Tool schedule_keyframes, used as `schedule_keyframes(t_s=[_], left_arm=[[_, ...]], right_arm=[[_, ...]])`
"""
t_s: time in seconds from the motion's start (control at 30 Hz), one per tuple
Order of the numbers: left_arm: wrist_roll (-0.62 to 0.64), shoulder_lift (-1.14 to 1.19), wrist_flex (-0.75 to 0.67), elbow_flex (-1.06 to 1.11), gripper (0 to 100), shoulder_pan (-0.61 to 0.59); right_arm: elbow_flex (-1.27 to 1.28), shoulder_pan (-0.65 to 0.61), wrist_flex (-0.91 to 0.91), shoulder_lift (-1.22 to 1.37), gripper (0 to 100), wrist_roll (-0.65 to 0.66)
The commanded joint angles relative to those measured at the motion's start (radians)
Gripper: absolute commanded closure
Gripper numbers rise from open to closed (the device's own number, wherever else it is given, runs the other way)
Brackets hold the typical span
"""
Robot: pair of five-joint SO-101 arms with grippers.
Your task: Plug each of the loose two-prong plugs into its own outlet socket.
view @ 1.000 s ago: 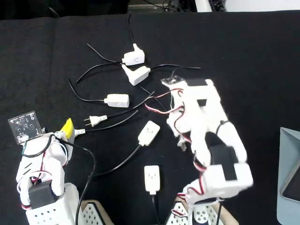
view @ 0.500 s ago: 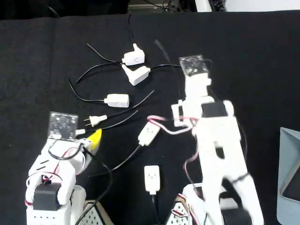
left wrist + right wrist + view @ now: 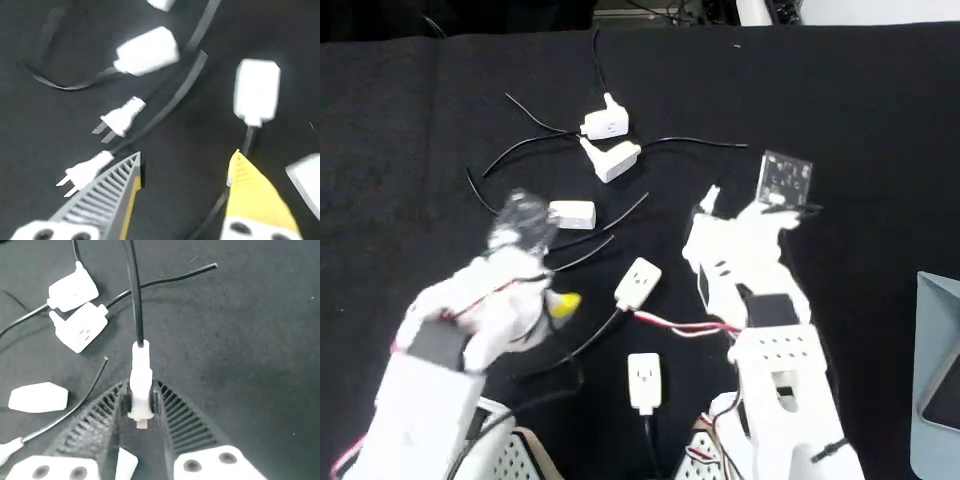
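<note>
Two arms rise from the lower edge of the high view over a black table (image 3: 860,110). At lower left, the left gripper (image 3: 186,155) gapes wide, with nothing between its yellow-faced fingers. Its wrist view picks out fine detail: an upper plug (image 3: 121,116) and a lower plug (image 3: 85,170), both white, prongs aimed lower left, lying loose just off one finger. Toward centre lie white sockets on black cords. A top socket (image 3: 606,122) is just beside a second socket (image 3: 615,160), with a side socket (image 3: 570,214), a middle socket (image 3: 638,283) and a bottom socket (image 3: 644,381) below them. Right of centre, the right gripper (image 3: 140,386) is clamped on a held plug (image 3: 140,362), white, its cord running to the top of the wrist frame. Plain black cloth runs from that arm to a grey tray (image 3: 932,340) at the right edge.
</note>
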Motion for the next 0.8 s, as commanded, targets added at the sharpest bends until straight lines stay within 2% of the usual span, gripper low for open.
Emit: schedule_keyframes(t_s=[0.0,0.2,0.43,0.77], left_arm=[[0.000,0.213,-0.098,-0.113,72,0.119],[0.000,0.450,-0.261,-0.157,72,0.206],[0.000,0.660,-0.353,-0.252,72,0.308],[0.002,0.899,-0.522,-0.311,72,0.355]], right_arm=[[0.050,0.035,-0.114,-0.059,98.6,-0.061],[0.111,0.106,-0.189,-0.122,98.6,-0.126],[0.114,0.184,-0.198,-0.151,98.6,-0.183],[0.114,0.195,-0.198,-0.147,98.6,-0.187]])
